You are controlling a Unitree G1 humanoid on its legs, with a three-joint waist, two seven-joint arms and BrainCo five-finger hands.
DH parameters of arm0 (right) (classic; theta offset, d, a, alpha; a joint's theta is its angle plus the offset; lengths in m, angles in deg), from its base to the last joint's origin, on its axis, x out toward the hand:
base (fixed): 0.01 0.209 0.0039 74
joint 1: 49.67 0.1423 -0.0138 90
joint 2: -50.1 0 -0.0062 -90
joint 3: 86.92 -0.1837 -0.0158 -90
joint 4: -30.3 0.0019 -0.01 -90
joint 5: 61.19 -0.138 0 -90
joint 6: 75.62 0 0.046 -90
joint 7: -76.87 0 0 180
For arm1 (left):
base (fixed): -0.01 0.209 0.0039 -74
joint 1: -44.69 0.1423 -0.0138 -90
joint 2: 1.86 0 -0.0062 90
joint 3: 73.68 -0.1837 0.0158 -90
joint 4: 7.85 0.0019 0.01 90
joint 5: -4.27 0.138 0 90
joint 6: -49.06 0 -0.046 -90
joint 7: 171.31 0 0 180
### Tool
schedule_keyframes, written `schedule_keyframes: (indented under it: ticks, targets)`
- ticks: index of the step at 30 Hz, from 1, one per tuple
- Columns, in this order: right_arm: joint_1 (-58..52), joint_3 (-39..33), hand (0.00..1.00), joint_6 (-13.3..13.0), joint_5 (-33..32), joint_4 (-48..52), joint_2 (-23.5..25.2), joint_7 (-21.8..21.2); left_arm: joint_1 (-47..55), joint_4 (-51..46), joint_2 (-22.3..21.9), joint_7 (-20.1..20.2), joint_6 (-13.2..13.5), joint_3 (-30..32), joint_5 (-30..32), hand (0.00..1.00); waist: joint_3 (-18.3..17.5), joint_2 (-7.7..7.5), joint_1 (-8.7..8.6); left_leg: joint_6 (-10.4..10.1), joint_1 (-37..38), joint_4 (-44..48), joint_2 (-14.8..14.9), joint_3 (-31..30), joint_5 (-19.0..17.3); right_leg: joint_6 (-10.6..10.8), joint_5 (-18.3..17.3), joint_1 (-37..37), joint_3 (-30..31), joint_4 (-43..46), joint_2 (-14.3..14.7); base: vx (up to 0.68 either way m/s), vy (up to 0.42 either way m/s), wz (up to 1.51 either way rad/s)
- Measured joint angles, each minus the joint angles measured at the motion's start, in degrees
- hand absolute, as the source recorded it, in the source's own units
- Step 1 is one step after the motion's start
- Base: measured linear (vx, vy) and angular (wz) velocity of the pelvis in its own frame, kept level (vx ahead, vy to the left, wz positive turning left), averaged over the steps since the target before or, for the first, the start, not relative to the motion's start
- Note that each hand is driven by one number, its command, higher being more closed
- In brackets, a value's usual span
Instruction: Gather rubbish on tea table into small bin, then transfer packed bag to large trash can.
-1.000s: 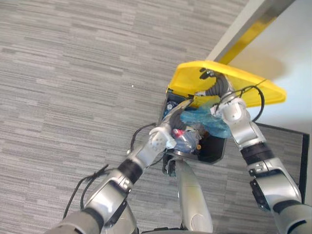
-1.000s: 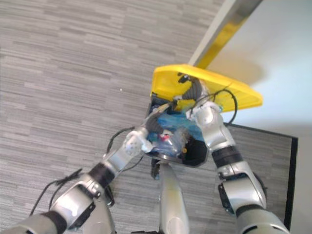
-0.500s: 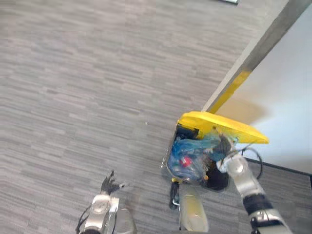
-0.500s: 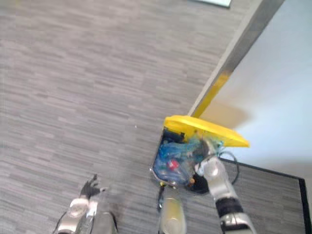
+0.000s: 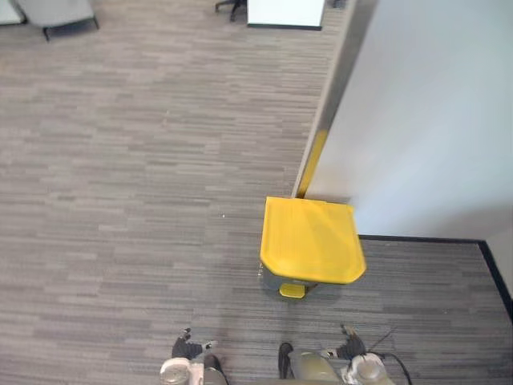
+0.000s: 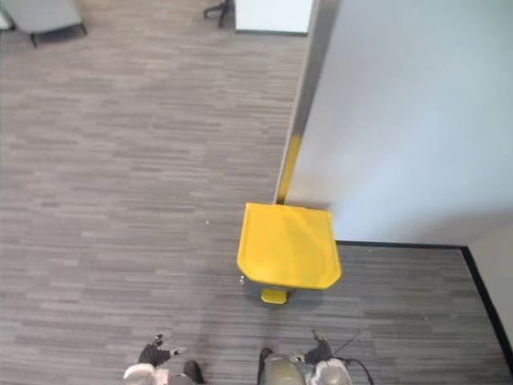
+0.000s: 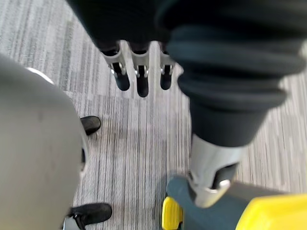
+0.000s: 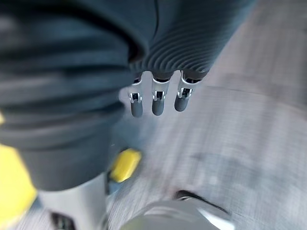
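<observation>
Since the yellow lid [image 5: 313,228] lies shut, the packed bag is presumably inside the large trash can [image 5: 309,258] at frame centre. Left hand [image 5: 187,350] and right hand [image 5: 350,348] hang at the bottom edge, fingers [image 7: 142,84] straight, empty; back away without nudging the pedal [image 5: 292,290].

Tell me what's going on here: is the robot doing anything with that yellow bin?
Nothing is being handled at this moment. The large trash can stands closed on the grey carpet, close against the wall. The left hand and right hand hang low, short of the can and apart from it, fingers straight and empty. The drop-off looks finished, though the can's inside is hidden.
</observation>
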Motion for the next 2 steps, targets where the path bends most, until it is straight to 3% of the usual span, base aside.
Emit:
schedule_keyframes:
  ticks: [2]
  targets:
    - [-1.3,-1.0,0.0,0.7,-1.5,0.0,0.0,0.4,-0.2,0.9,-0.2,-0.1,0.0,0.0,-0.7,0.0,-0.2,0.02,0.03,0.3,1.3,-1.1,0.2,-0.4,0.5,0.1,0.9,1.6,0.0,-2.0,0.6,-0.04,-0.014,-0.07]
